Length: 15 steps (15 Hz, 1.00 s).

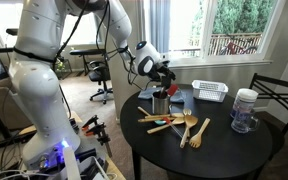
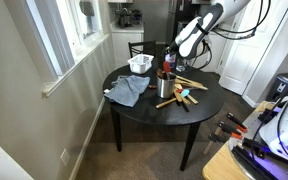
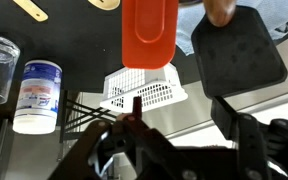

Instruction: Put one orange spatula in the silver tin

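My gripper [image 1: 164,76] hangs just above the silver tin [image 1: 161,104] on the round black table [image 1: 234,150]. In the wrist view the gripper [image 3: 156,116] is open beside an orange spatula [image 3: 148,35], whose blade points away from the jaws. The tin itself is hidden in the wrist view. In both exterior views the spatula shows as a red-orange strip at the gripper [image 2: 168,62], over the tin [image 2: 165,88]. Another spatula, with a light blue head, lies among wooden utensils beside the tin.
A white slotted basket [image 1: 210,91] and a clear jar [image 1: 244,110] stand at the table's far side. A blue-grey cloth [image 2: 129,90] lies next to the tin. A black flat utensil head [image 3: 239,45] is close beside the spatula blade. Wooden utensils [image 1: 192,130] lie mid-table.
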Motion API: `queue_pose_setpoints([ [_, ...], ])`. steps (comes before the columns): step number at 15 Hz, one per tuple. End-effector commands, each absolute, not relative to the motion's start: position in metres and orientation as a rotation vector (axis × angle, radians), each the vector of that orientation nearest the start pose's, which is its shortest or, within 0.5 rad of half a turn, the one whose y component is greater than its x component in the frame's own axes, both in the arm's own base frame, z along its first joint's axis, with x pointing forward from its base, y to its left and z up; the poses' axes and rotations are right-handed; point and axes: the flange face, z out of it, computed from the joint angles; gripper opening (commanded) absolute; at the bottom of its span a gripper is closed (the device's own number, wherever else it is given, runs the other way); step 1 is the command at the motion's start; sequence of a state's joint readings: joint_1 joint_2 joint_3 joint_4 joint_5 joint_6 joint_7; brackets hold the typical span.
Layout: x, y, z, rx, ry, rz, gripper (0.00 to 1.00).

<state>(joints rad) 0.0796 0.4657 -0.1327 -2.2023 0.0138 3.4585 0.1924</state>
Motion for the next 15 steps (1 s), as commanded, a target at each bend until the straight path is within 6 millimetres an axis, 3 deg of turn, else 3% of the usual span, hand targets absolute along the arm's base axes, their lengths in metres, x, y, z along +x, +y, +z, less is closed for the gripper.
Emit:
queue_pose_setpoints([
  [1,0.602,-0.042,0.26,-2.874,0.344,-1.205,1.0],
  [6,0.589,-0.054,0.253,-2.89,0.377,-1.165,1.0],
  [11,0.563,-0.055,0.226,-2.913,0.391,-1.024,1.0],
  [12,0.573,-0.052,0.228,-2.906,0.394,-1.07,1.0],
  [15,0.568,-0.055,0.223,-2.911,0.401,-1.046,1.0],
])
